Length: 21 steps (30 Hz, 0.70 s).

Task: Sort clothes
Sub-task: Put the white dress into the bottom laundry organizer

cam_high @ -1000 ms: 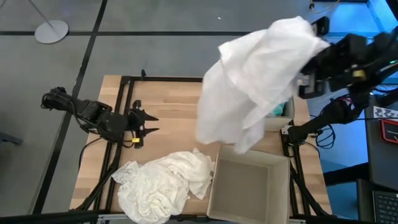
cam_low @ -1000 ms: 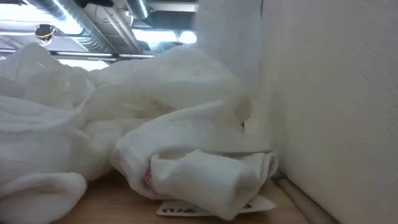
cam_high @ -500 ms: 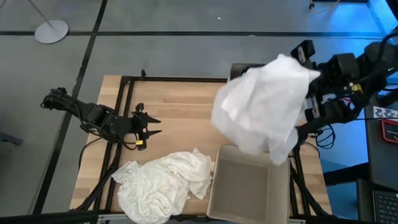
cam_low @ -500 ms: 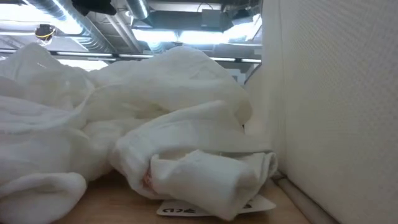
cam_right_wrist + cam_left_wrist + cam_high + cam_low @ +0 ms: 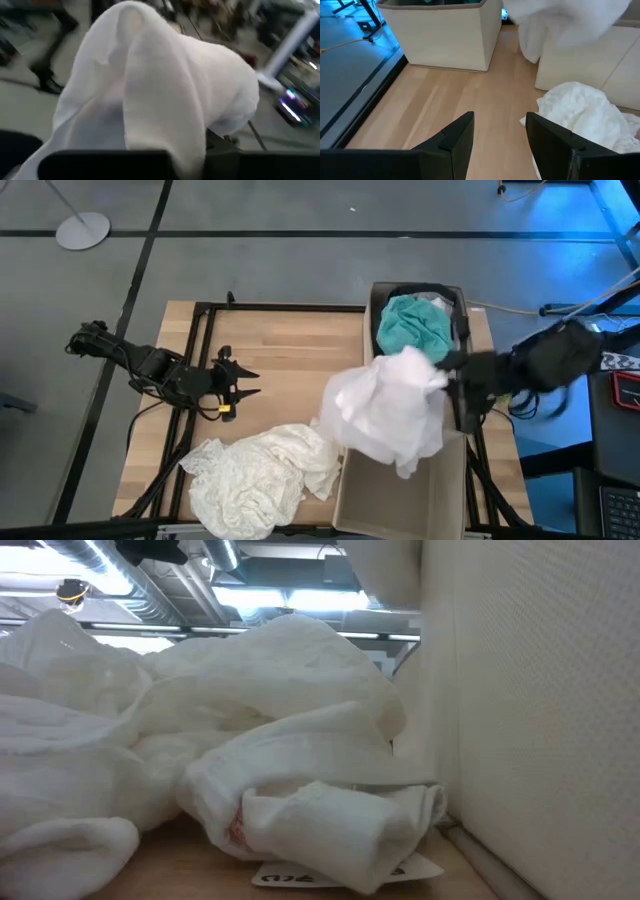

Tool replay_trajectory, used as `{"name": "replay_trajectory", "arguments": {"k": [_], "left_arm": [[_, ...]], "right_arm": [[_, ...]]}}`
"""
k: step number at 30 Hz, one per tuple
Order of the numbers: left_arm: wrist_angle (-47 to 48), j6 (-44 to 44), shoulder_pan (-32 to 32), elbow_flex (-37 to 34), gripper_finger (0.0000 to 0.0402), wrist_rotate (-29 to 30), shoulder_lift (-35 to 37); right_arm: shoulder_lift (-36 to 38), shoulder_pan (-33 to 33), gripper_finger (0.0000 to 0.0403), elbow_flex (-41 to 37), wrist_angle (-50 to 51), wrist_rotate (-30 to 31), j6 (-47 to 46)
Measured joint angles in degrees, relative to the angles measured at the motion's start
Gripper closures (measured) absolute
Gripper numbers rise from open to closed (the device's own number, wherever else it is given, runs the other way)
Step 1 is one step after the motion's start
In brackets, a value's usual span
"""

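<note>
High view: right tool (image 5: 447,380) pinches a crumpled white garment (image 5: 385,412); left tool (image 5: 243,379) gapes empty.

Open left gripper (image 5: 500,131) above bare wooden table (image 5: 435,105), crumpled white garment (image 5: 582,112) beside tan boxes (image 5: 440,35)

the wooden tabletop (image 5: 280,360) carried a crumpled pile of white clothes (image 5: 262,476), lying ahead of the left arm's open fingers (image 5: 550,140) and to one side. two cardboard boxes stood on it beyond them: one (image 5: 398,490) just beside the pile, another (image 5: 375,305) farther off.
</note>
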<state>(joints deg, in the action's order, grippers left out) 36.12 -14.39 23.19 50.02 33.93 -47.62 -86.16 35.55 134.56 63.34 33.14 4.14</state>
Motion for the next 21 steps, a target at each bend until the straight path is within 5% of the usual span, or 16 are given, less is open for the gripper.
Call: {"name": "replay_trajectory", "arguments": {"k": [11,21], "left_arm": [[0.02,-0.2,0.01,0.0,0.0231,0.0,0.0],[0.04,-0.49,0.01,0.0,0.0231,0.0,-0.02]], "right_arm": [[-8.22,8.55,0.0388,-3.83,25.64,12.35,-32.32],[-8.71,10.66,0.0388,-33.78,24.48,6.83,-60.19]]}}
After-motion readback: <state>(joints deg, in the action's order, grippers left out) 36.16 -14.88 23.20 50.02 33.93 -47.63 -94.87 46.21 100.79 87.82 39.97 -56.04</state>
